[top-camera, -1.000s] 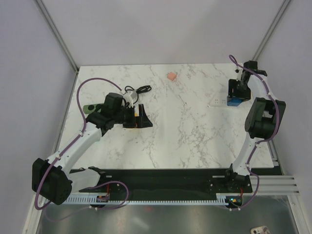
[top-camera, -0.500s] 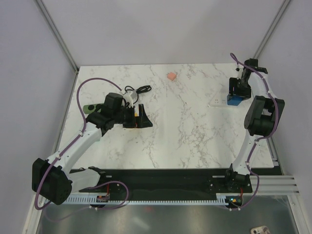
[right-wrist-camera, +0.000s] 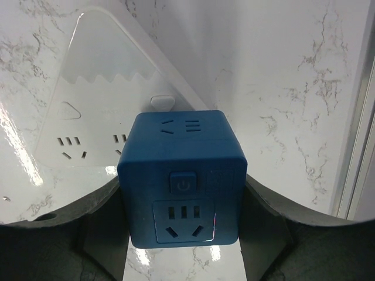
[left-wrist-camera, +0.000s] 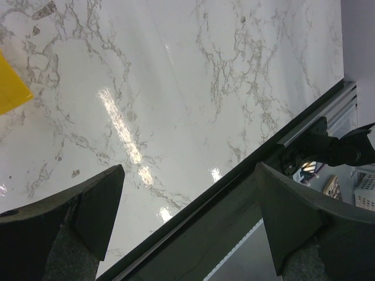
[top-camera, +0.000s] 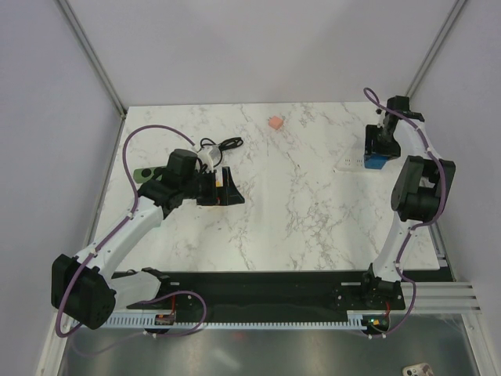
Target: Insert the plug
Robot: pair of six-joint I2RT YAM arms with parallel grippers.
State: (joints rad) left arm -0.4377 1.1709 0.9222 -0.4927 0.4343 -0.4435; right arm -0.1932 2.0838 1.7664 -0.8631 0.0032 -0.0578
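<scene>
The plug [right-wrist-camera: 181, 175] is a blue cube with a power button and sockets on the face turned to the camera. My right gripper [right-wrist-camera: 181, 225] is shut on it, one dark finger pressed against each side. It hangs at the end of a white power strip [right-wrist-camera: 88, 117] lying flat on the marble. I cannot tell whether it touches the strip. From above, the plug [top-camera: 376, 163] and the right gripper [top-camera: 377, 150] are at the far right of the table, next to the strip [top-camera: 349, 164]. My left gripper [top-camera: 228, 188] is open and empty over the left half.
A coiled black cable [top-camera: 223, 145] and a green object [top-camera: 145, 173] lie behind the left arm. A small pink piece [top-camera: 275, 123] sits near the far edge. A yellow block [left-wrist-camera: 9, 88] shows at the left of the left wrist view. The black base rail [left-wrist-camera: 234, 193] crosses that view.
The right gripper has shifted slightly to the left and down with the plug still held. The left arm has not moved.
</scene>
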